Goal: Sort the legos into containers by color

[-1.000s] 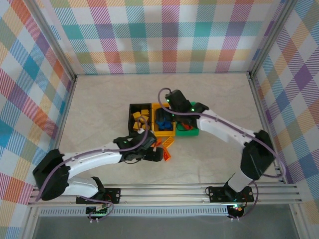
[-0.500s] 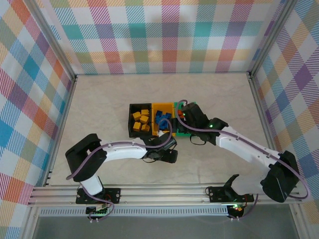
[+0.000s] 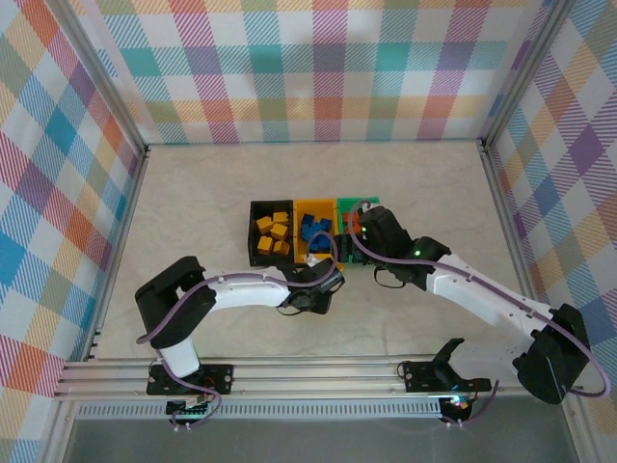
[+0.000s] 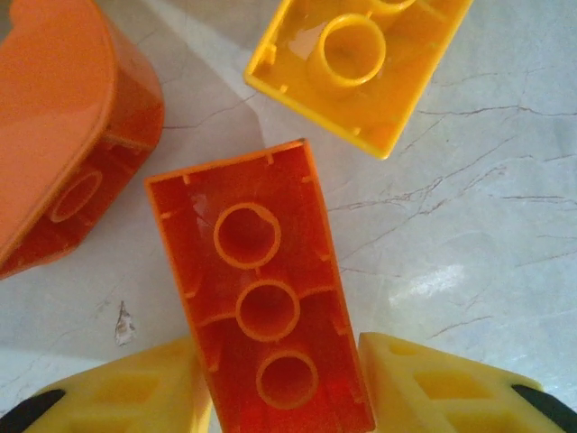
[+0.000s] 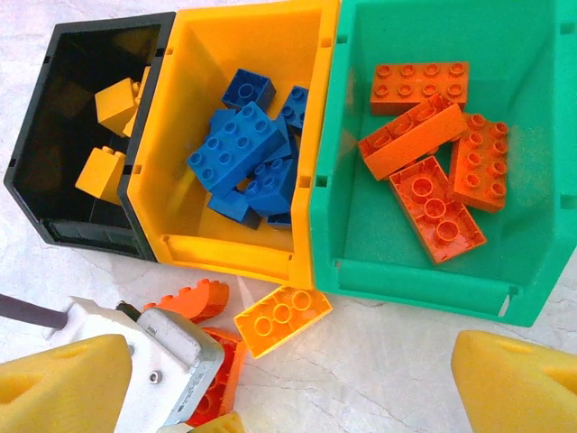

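On the pale table (image 3: pixel 193 203) three bins stand touching in a row. The black bin (image 5: pixel 54 189) holds yellow bricks (image 5: pixel 117 104), the yellow bin (image 5: pixel 225 45) blue bricks (image 5: pixel 239 149), and the green bin (image 5: pixel 361 216) orange bricks (image 5: pixel 437 207). The right gripper (image 5: pixel 288 388) hangs over the table just before the bins, jaws spread wide and empty. The left gripper (image 4: pixel 279 379), near the yellow bin, presses its pads against both long sides of an orange upturned brick (image 4: pixel 257 289). That brick still rests on the table. Just beside it lie a loose yellow brick (image 4: pixel 361 63) and a curved orange piece (image 4: pixel 54 135).
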`<move>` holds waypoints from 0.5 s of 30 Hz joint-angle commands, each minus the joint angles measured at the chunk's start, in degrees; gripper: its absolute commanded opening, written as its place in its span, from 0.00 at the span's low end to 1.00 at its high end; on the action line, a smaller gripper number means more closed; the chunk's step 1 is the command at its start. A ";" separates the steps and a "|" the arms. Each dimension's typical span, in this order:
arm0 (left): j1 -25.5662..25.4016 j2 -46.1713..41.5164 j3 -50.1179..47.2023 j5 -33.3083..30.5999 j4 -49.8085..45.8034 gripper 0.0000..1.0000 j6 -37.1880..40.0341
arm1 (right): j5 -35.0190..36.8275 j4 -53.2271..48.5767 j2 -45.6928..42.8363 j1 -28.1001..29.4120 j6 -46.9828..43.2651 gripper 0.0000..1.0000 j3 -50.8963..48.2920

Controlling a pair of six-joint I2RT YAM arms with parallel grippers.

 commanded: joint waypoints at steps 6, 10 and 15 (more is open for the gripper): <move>-1.12 -2.95 -2.33 -2.69 -4.57 0.61 -0.05 | 0.81 0.84 -1.03 -0.02 1.01 0.92 -0.82; -1.12 -2.41 -1.55 -5.56 -4.16 0.71 0.83 | 0.90 1.01 -1.37 -0.03 1.23 0.92 -1.30; -1.12 1.03 0.27 -6.76 -1.04 0.63 2.24 | 1.14 0.62 -1.64 -0.02 1.27 0.92 -1.34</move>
